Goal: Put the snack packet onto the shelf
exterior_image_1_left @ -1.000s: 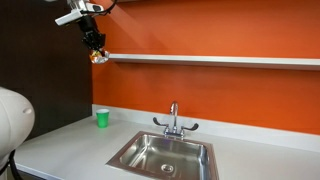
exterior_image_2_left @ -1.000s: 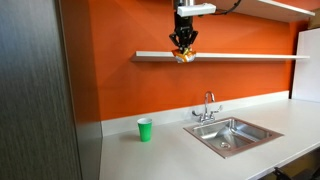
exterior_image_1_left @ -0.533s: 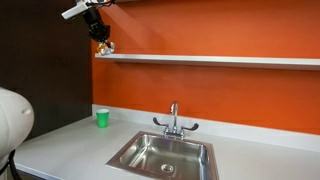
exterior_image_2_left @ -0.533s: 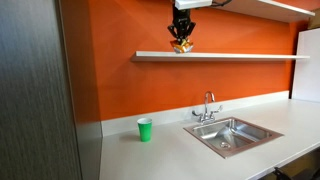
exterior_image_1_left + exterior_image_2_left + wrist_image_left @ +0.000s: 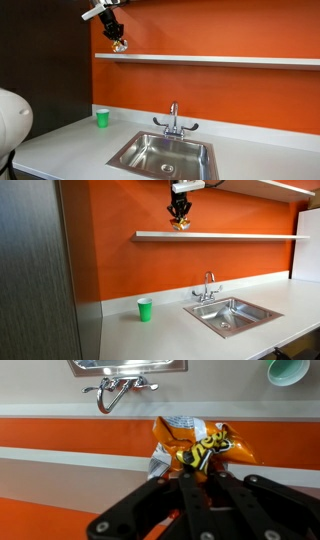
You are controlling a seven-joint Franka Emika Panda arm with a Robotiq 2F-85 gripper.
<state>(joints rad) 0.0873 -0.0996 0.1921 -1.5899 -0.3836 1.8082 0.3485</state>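
the tabletop (image 5: 60, 140) carries the sink (image 5: 165, 155) and the green cup (image 5: 102, 118), both well below the work. above them the claw (image 5: 118, 40) is closed on the snack packet (image 5: 120, 47), pinching one edge so the packet hangs free beneath it. the packet hangs just above the left part of the shelf (image 5: 220, 60) on the far wall, apparently high enough to clear the board's edge before release.

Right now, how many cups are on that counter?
1. The small green cup stands on the grey countertop by the orange wall, apart from the steel sink. No other shows; some may be out of frame.
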